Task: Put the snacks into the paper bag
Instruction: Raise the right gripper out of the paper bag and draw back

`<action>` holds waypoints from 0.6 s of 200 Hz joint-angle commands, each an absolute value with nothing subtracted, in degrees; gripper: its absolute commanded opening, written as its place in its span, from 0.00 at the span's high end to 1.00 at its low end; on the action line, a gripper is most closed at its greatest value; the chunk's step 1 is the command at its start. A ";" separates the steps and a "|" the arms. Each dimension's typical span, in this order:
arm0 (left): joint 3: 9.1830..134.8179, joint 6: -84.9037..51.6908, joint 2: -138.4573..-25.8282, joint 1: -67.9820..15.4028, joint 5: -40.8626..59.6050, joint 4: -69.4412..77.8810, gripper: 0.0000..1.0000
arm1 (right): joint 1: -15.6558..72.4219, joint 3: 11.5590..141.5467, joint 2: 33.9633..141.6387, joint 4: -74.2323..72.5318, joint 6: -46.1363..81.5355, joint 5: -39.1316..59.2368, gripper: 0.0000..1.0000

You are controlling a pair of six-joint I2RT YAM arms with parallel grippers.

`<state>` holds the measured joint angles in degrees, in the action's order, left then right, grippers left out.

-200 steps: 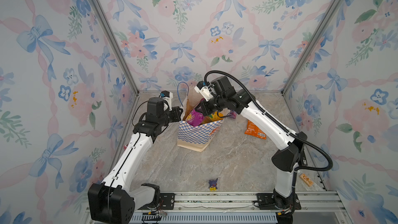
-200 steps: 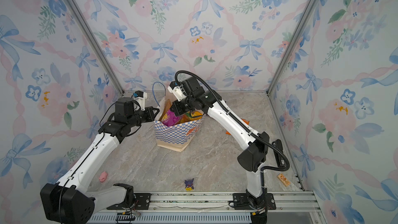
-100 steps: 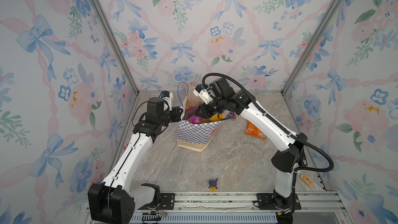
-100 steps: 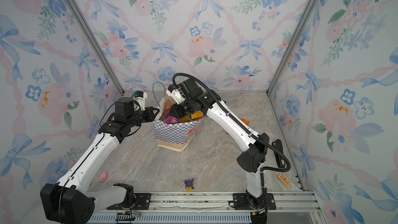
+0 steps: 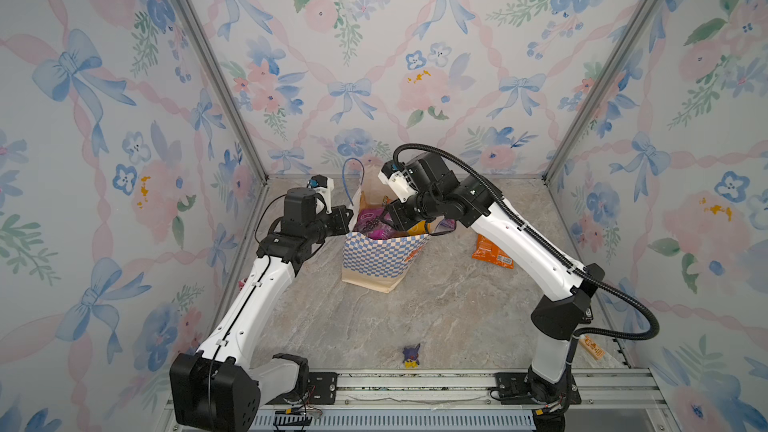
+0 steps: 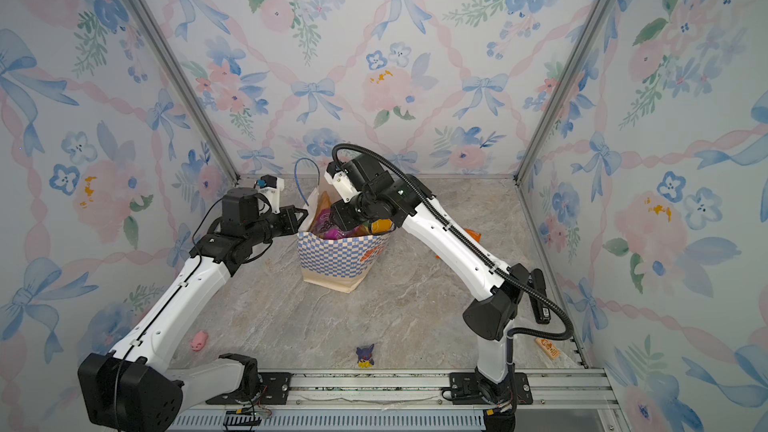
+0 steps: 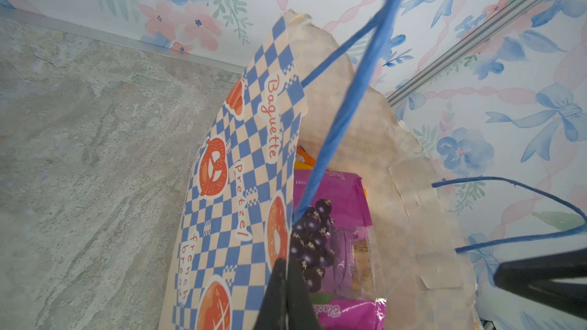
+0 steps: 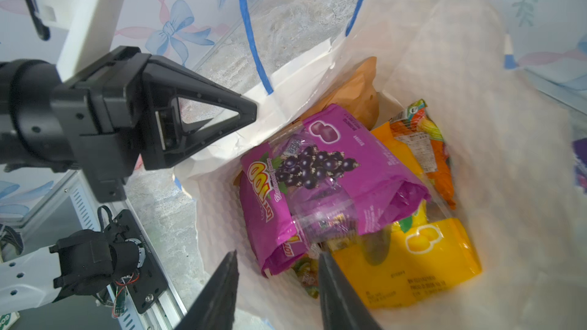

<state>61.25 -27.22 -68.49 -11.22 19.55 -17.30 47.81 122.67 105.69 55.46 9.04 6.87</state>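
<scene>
The paper bag [image 5: 378, 259] [image 6: 336, 259] stands upright at mid-table, blue-checkered with a cream base. My left gripper [image 5: 347, 218] [image 7: 286, 280] is shut on the bag's left rim, pinching the paper wall [image 7: 241, 169]. My right gripper [image 5: 390, 218] [image 8: 277, 255] hangs open over the bag mouth, with nothing between its fingers. In the bag [image 8: 476, 90] lie several snacks: a purple grape packet [image 8: 317, 179] on top, a yellow one [image 8: 413, 265], an orange one [image 8: 355, 96] and a multicoloured one [image 8: 422, 141]. Another orange packet [image 5: 492, 253] lies on the table right of the bag.
A small purple-and-yellow figurine [image 5: 411, 357] [image 6: 365, 357] stands near the front rail. A small pink thing [image 6: 199, 339] lies at the front left. A wooden block [image 5: 593, 349] lies at the front right by the wall. Blue cord handles [image 7: 343, 115] rise above the bag.
My right gripper has opened and shifted slightly right over the bag mouth. The left gripper has kept its hold on the rim.
</scene>
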 commanded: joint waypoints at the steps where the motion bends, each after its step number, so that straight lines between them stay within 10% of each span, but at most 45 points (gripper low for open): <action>1: 61.61 -26.89 -69.35 -11.07 19.86 -17.31 1.00 | 47.99 117.52 96.67 50.85 10.70 0.75 0.54; 120: 61.50 -27.07 -69.35 -11.49 19.34 -17.29 1.00 | 25.41 78.16 63.59 42.75 24.11 -9.70 0.45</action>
